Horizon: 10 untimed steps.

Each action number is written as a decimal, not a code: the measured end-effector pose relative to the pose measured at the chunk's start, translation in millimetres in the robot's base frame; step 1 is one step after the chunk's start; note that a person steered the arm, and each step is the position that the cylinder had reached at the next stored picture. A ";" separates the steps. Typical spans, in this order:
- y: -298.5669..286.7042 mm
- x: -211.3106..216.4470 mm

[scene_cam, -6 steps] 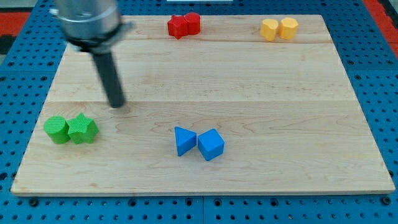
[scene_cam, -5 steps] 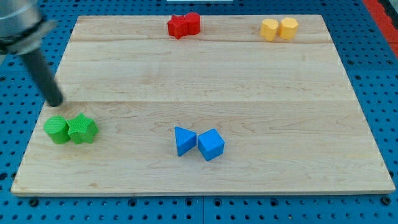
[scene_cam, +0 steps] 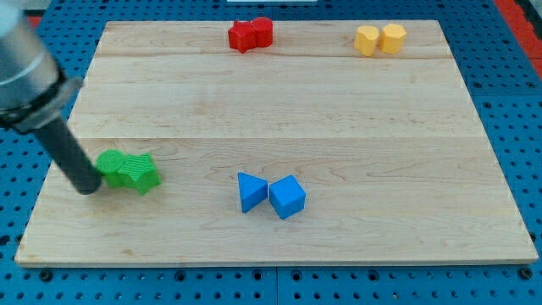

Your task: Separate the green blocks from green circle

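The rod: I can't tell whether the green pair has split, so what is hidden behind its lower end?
My tip covers the left edge of the green circle, which still touches the green star. Any contact there is hidden.

- My tip [scene_cam: 87, 188] touches the round block [scene_cam: 111, 167] on the view's left.
- The star block [scene_cam: 141, 173] touches that block's right side.
- Two more blocks [scene_cam: 271, 194] lie farther right.

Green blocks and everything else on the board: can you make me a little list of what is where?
tip: my tip touches the green circle's left side
green circle: view's left, touching the green star
green star: right of the circle
blue blocks: triangle and cube, touching, bottom middle
red blocks: pair, top edge
yellow blocks: pair, top right
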<state>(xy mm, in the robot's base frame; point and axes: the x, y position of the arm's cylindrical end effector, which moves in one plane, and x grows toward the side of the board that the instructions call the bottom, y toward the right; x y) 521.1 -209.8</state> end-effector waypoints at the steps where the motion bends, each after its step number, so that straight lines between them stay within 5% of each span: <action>1: 26.6 0.0; 5: 111.8 -35.3; 6: 59.9 -54.5; 7: 86.4 -55.0; 10: 269.1 -11.3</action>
